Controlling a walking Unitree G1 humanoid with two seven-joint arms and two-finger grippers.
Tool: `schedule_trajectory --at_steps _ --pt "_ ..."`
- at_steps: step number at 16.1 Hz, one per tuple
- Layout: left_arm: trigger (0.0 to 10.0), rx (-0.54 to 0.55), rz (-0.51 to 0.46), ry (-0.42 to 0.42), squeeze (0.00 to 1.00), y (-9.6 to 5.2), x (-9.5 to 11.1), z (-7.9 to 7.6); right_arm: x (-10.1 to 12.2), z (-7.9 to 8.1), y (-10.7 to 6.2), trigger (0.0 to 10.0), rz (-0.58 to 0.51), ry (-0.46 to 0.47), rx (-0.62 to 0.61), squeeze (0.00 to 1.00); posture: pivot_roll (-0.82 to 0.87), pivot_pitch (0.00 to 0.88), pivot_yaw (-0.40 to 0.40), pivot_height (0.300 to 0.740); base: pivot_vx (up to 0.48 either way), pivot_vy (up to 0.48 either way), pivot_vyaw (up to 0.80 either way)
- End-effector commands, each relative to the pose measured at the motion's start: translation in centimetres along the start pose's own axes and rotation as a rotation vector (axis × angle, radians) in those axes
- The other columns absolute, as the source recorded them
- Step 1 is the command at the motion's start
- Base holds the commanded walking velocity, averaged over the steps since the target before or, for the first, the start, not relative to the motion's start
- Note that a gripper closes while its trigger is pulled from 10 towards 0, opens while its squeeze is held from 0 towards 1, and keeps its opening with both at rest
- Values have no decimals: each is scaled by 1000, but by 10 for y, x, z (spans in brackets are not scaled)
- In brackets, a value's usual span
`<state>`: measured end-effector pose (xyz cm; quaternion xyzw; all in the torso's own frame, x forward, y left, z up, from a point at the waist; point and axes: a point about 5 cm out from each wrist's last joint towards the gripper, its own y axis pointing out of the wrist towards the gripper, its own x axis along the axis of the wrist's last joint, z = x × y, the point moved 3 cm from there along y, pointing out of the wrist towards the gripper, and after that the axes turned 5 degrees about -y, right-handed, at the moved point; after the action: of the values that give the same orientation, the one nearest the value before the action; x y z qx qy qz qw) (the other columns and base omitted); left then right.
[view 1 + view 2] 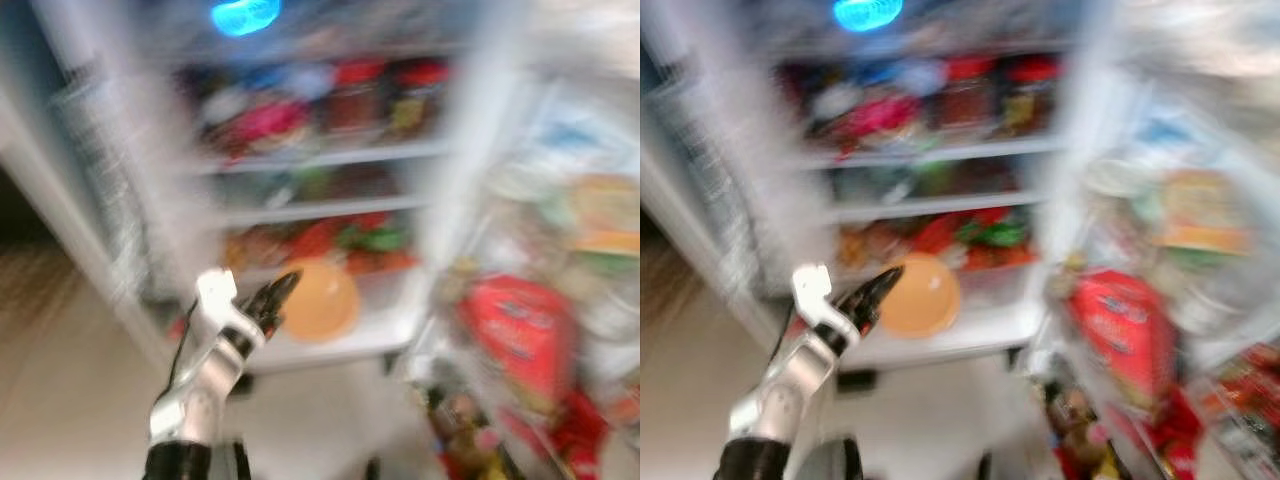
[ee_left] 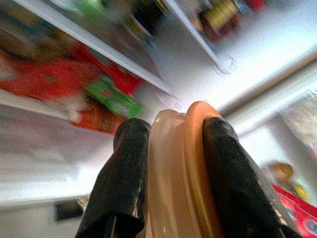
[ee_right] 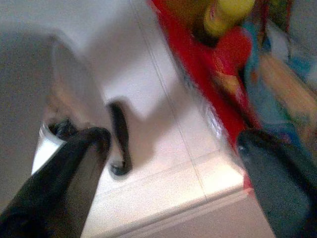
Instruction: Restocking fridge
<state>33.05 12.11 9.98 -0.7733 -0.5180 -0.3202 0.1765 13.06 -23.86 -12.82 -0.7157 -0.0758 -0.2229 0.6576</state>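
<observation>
An open fridge [image 1: 330, 155] stands before me, its shelves full of blurred red, green and dark packages. My left gripper [image 1: 272, 300] is raised in front of the lower shelf and is shut on the rim of a round orange container [image 1: 318, 298]. In the left wrist view the two black fingers [image 2: 121, 178] pinch the orange container's [image 2: 181, 168] edge between them. My right gripper [image 3: 173, 148] hangs open over the pale floor, its two black fingers [image 3: 64, 173] wide apart, nothing between them.
The fridge door [image 1: 560, 290] stands open on the right, its racks packed with a red bag [image 1: 520, 335] and other items. A white lower shelf [image 1: 340, 340] lies under the orange container. Pale floor [image 1: 60, 370] spreads at the left.
</observation>
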Motion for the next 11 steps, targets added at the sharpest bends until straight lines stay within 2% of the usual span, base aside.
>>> schedule_trajectory --at_steps 1,11 --pt "10000 39 22 -1 0 -4 -5 8 7 1 0 10000 -27 1 1 0 -228 72 -13 632 0 0 0" --pt "10000 41 -8 -4 0 0 1 8 7 2 1 10000 -28 -1 5 0 -227 63 -11 632 0 0 0"
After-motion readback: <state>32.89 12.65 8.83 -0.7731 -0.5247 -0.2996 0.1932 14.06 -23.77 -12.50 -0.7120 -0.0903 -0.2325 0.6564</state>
